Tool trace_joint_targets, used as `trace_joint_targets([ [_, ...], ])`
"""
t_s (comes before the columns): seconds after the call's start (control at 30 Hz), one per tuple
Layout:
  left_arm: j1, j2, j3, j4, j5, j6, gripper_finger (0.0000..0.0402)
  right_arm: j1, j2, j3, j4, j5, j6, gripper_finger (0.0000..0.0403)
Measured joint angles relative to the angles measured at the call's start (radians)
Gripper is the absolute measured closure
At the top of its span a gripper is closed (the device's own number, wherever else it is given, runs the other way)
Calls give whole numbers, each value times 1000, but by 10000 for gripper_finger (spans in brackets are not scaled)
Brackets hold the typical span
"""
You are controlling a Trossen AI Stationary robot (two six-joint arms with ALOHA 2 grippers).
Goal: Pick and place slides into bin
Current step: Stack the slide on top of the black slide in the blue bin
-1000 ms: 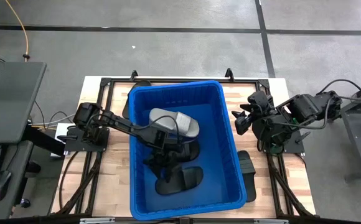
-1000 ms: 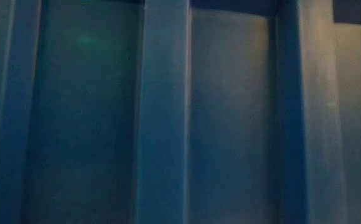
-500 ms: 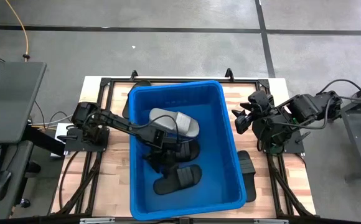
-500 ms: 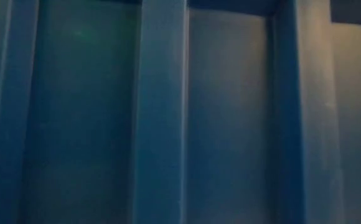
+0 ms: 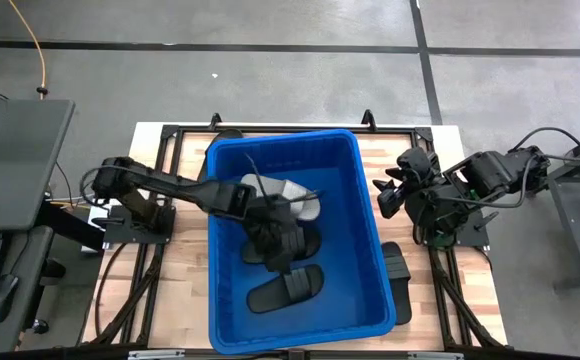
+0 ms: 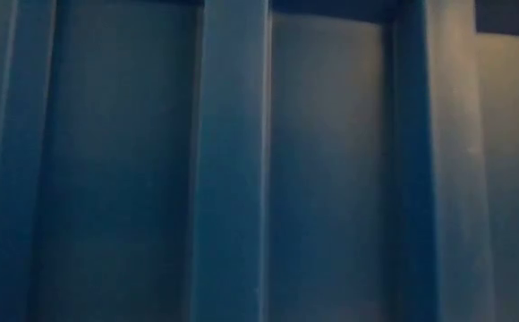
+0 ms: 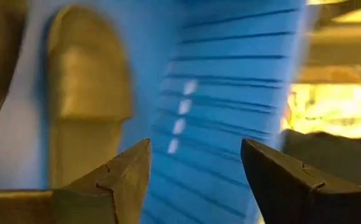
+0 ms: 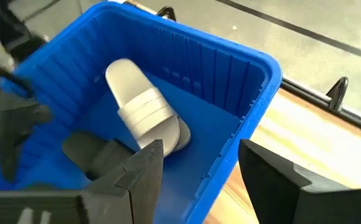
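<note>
The blue bin (image 5: 370,215) stands mid-table. In it lie a light grey slide (image 5: 292,190) toward the far side, a black slide (image 5: 288,287) toward the near side, and another black slide (image 5: 310,240) between them. My left gripper (image 5: 278,245) is raised high over the middle black slide, open and empty; its wrist view shows a slide (image 7: 84,93) ahead on the bin floor. My right gripper (image 5: 382,195) hangs open and empty just outside the bin's right wall and looks down on the grey slide (image 8: 142,104).
A black slide (image 5: 395,270) lies on the wooden table right of the bin, near the right arm's base. A dark object (image 5: 228,133) shows at the bin's far left corner. The bin's wall (image 6: 259,161) fills the low view.
My left gripper has moved up and away from the near black slide, toward the bin's middle and right wall, and the arm has swung and turned with it. The near black slide lies flat on the bin floor. My right arm has kept still.
</note>
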Motion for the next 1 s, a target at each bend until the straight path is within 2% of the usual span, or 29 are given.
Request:
trace_joint_targets([
  [0.1, 0, -20, 58, -14, -4, 131, 166, 0, 0, 0, -1, 16, 55, 208],
  [0.23, 0, -76, 116, -12, -62, 299, 176, 0, 0, -1, 26, 25, 106, 206],
  [0.37, 9, -162, 92, -4, -114, 427, 198, 1, -21, -64, 179, 27, 69, 206],
  [0.53, 64, -326, -32, 1, -147, 475, 224, -9, -107, -352, 549, -52, 52, 203],
  [0.67, 108, -498, -134, 3, -143, 501, 236, 19, -248, -543, 838, -3, -19, 202],
  [0.73, 133, -596, -198, 3, -136, 512, 239, 16, -321, -610, 879, -8, -8, 203],
  [0.9, 225, -800, -355, 51, -103, 508, 240, 16, -521, -786, 875, -14, 169, 201],
  [1.0, 268, -900, -422, 62, -82, 479, 240, 21, -631, -904, 869, -119, 299, 202],
])
